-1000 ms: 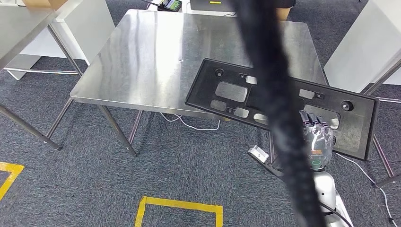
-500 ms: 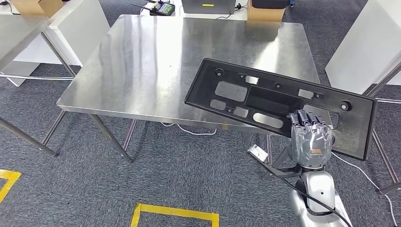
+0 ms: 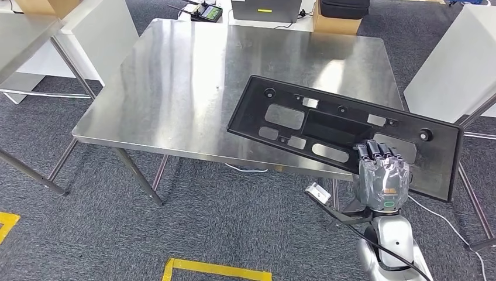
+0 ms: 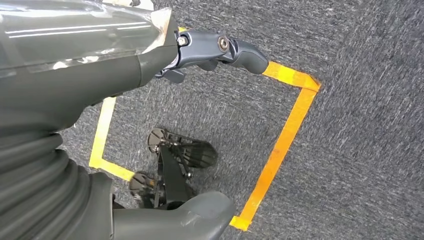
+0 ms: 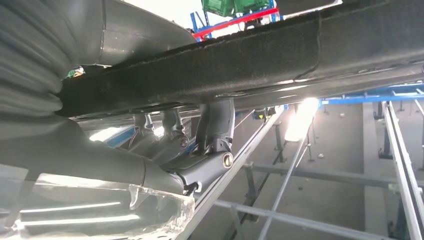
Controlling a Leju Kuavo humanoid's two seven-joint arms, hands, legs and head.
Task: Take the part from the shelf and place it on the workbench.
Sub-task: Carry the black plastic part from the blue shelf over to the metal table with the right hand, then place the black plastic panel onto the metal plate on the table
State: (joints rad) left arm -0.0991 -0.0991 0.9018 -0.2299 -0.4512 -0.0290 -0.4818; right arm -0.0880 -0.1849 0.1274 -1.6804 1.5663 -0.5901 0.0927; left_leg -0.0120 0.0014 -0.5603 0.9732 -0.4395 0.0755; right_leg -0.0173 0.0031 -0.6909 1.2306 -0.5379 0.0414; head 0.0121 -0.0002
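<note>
Part point(image 3: 345, 130): long black plastic panel with cut-outs, held at its near edge by the right hand point(image 3: 383, 175), fingers curled over it; far end over the workbench point(image 3: 187, 76). Likely light, stiff, not visibly flexing when held off-centre (left hand point(image 4: 220, 50) hangs slack, holding nothing). Bench: smooth steel. Floor: grey carpet.

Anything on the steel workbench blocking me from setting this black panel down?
Nothing visible. The right robot hand holds the black panel by its near edge, part of it above the workbench, whose steel top shows bare.
</note>
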